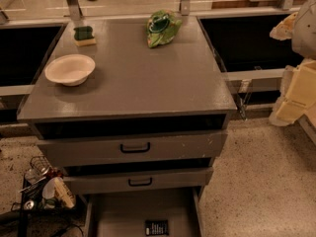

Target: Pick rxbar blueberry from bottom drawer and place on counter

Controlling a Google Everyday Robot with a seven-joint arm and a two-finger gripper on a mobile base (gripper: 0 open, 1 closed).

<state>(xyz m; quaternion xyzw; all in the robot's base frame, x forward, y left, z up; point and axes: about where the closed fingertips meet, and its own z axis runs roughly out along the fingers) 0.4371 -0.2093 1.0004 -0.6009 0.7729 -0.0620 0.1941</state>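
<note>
The rxbar blueberry (156,227) is a small dark wrapper with white print. It lies flat on the floor of the open bottom drawer (116,216), near the lower edge of the view. Above the drawers spreads the grey counter (138,78). My arm shows only at the right edge, pale and cream coloured. Its gripper (285,27) hangs at the upper right, beyond the counter's right side and far from the drawer and the bar. Nothing shows in its hold.
On the counter stand a white bowl (70,69) at the left, a green-and-yellow sponge (84,35) at the back left and a green bag (162,27) at the back. Two black-handled drawers (134,147) are slightly open. A wire basket of utensils (42,184) sits on the floor at the left.
</note>
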